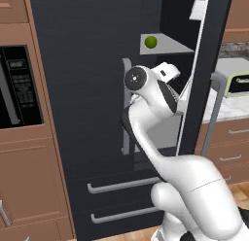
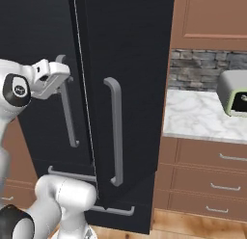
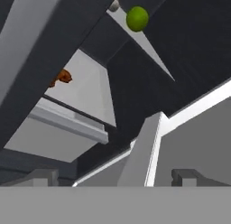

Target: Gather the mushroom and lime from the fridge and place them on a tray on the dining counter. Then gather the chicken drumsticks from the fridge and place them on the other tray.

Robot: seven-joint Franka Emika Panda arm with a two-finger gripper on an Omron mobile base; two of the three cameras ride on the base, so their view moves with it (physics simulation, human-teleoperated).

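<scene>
In the hand view a green lime (image 3: 137, 18) rests near the edge of an upper fridge shelf, with a small pale lump, possibly the mushroom (image 3: 114, 5), just to the left of it. An orange-brown chicken drumstick (image 3: 62, 77) lies on a lower shelf, partly hidden by the door edge. My gripper (image 3: 115, 178) is open and holds nothing, out in front of the lime. The left base view shows the lime (image 1: 151, 41) on its shelf, above my white hand (image 1: 166, 71) in the door gap.
The fridge's right door (image 2: 125, 88) stands partly open, and its edge (image 1: 197, 75) is close beside my hand. A marble counter (image 2: 202, 115) with a toaster oven (image 1: 234, 77) lies to the right. A built-in microwave (image 1: 17, 87) is on the left, and freezer drawers (image 1: 121, 186) below.
</scene>
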